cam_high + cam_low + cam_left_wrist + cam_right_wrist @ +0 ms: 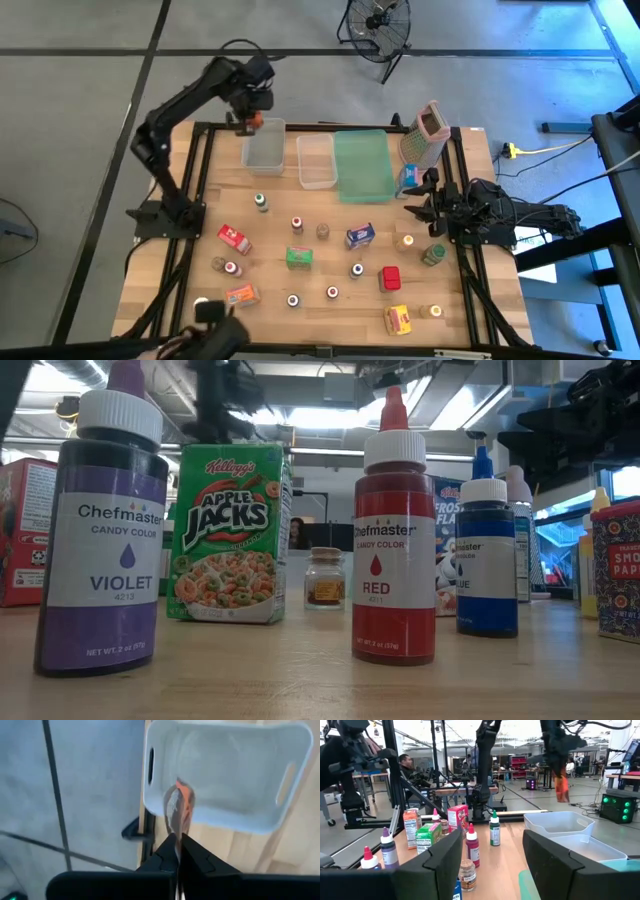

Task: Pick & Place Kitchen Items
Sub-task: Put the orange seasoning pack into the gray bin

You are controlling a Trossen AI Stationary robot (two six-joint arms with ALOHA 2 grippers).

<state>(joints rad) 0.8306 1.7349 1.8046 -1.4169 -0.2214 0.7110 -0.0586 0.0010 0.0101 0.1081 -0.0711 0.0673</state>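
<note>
My left gripper (248, 122) hangs high over the far-left corner of a clear bin (265, 146), shut on a small orange and silver packet (179, 806). The right wrist view shows the same packet (561, 786) dangling above the bin (559, 824). My right gripper (420, 196) rests open at the table's right edge with nothing between its fingers (445, 862). Several kitchen items stand on the wooden table: a red box (234, 238), a green box (298, 256), a blue box (360, 235), and small capped bottles. My left gripper pinches the packet's upper end (175, 829) between its two fingers, which come from above and point down. The packet hangs below the fingertips, lifted clear over the bin's rim (165, 812).
A second clear bin (316, 160) and a green tray (363, 166) lie right of the first bin. A plastic basket (430, 136) with a pink rim stands at the far right. Dye bottles (395, 535) and a cereal box (230, 532) stand across the table's near half.
</note>
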